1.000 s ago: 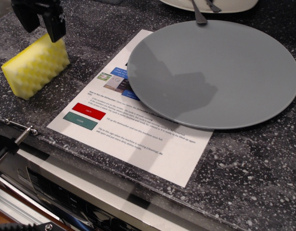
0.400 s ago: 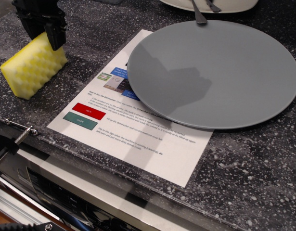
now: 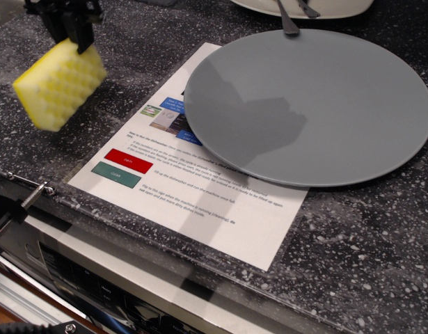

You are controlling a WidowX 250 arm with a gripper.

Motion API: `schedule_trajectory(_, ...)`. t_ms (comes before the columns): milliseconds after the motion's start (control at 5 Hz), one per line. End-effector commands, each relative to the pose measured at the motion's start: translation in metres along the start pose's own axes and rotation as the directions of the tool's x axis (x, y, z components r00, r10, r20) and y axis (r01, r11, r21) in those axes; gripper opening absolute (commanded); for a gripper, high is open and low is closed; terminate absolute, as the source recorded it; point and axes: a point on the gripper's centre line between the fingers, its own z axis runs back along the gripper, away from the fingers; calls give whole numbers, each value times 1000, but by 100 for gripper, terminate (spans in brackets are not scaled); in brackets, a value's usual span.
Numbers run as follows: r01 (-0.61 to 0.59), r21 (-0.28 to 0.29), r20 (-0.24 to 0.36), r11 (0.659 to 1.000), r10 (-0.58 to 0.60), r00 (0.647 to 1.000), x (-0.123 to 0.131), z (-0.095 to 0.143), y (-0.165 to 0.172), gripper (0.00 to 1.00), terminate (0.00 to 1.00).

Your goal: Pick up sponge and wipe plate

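Gripper (image 3: 73, 31): clenched on the sponge's (image 3: 60, 85) top end.
Sponge: hangs tilted, off the tabletop (image 3: 353, 257).
Plate (image 3: 309, 104): well to the side.
Tip: carry level, press flat.

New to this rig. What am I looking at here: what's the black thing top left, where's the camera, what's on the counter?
One fixed camera looks down at a speckled dark counter from the front. The black thing at top left is the robot arm's tool, two fingers shut on the upper end of a yellow sponge, which looks lifted and blurred from motion. On the counter lies a printed paper sheet, and a large grey plate rests partly on it. Behind the plate, a white dish with metal cutlery is cut off by the top edge.
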Motion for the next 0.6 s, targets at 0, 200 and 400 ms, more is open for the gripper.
schedule_trajectory(0, -126, -36, 114, 991, 129, 985, 41, 30, -73, 0, 0)
schedule_trajectory(200, -191, -33, 189, 981, 194, 963, 53, 11, -112, 0, 0)
schedule_trajectory(400, -248, -58, 217, 967, 255, 942, 67, 17, -137, 0, 0)
